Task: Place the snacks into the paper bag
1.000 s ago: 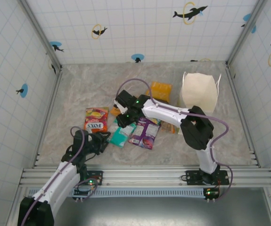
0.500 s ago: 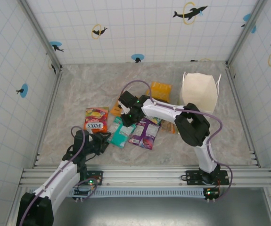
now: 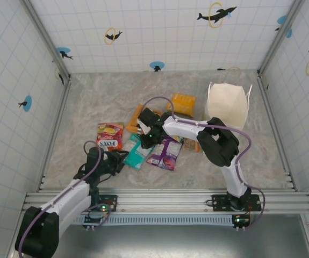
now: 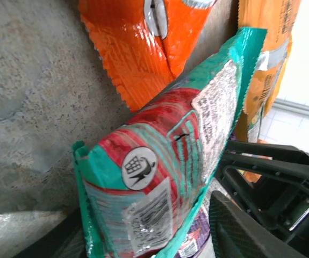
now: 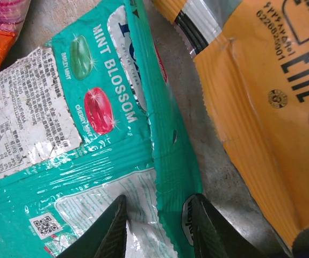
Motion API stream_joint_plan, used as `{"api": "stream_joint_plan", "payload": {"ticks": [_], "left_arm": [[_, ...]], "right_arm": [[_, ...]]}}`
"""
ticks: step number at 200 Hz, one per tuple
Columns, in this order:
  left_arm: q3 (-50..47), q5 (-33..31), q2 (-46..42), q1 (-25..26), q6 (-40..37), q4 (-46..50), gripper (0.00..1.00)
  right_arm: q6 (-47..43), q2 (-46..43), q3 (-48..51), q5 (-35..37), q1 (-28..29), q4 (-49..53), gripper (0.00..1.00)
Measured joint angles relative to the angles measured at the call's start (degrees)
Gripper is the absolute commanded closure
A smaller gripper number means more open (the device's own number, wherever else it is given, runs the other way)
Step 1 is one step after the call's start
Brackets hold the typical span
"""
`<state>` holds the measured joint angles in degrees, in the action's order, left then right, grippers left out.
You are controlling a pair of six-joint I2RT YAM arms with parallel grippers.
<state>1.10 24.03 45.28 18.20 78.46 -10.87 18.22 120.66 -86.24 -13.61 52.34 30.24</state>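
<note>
The job looks barely begun: the snacks lie loose at eight o'clock of the paper bag, while left gripper and right gripper straddle opposite ends of the teal packet, jaws part-spread, though I cannot tell whether either pinches it.

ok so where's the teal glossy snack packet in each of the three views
top external: the teal glossy snack packet lies flat just left of centre, near the front.
left wrist: it runs through the middle, from lower left to upper right.
right wrist: it covers the left half and the bottom.
shared landmark: the orange-yellow flat packet next to it, behind it from above, top right on the left wrist, right side on the right wrist.
</note>
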Motion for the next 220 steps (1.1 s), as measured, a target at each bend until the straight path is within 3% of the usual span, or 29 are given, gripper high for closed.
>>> {"api": "stream_joint_plan", "payload": {"ticks": [56,108,147,176,220], "left_arm": [[5.81,-2.36,5.92,2.56,-6.05,3.43,0.73],[15.37,-4.85,7.02,3.19,-13.29,10.97,0.80],[25.73,-6.82,7.63,3.19,-22.91,18.95,0.86],[31.17,-5.86,8.59,3.19,-30.10,21.73,1.00],[38.36,-0.81,10.51,3.19,-39.06,22.25,1.00]], "right_arm": [[2.75,-3.15,6.45,-4.13,-1.90,-6.25,0.65],[3.43,-8.87,8.09,-4.09,-2.99,-6.40,0.46],[2.58,-17.55,8.07,-2.89,-3.43,-8.15,0.43],[2.25,-23.78,7.93,-2.10,-4.42,-9.99,0.41],[1.90,-32.37,9.01,-1.95,-6.75,-14.69,0.39]]}}
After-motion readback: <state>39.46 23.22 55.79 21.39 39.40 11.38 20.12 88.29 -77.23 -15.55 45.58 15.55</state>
